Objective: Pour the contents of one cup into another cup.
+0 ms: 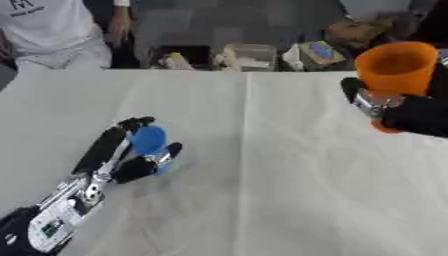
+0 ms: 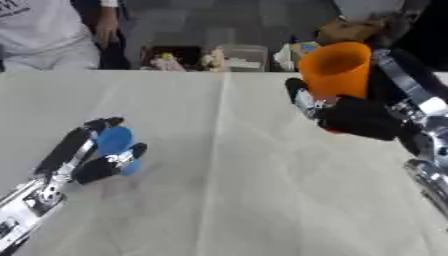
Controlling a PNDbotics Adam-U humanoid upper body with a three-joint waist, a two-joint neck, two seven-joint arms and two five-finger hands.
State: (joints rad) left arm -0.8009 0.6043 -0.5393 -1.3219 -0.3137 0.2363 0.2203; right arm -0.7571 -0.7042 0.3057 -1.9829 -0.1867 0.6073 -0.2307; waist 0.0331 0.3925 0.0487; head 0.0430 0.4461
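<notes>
1. A blue cup [image 1: 149, 141] is held on the white table [image 1: 262, 190], to the left of the cloth's centre crease [image 1: 246, 150].
2. The blue cup is grasped by the left hand [image 1: 131, 155], whose fingers and thumb are curled round it; the cup is seen tilted, its mouth turned up towards the camera.
3. An orange cup [image 2: 335, 70] is held upright, well to the right of the blue cup and raised above the table.
4. The orange cup is gripped near its base by the right hand [image 2: 354, 117], fingers wrapped round it.
5. The contents of either cup cannot be told.
</notes>
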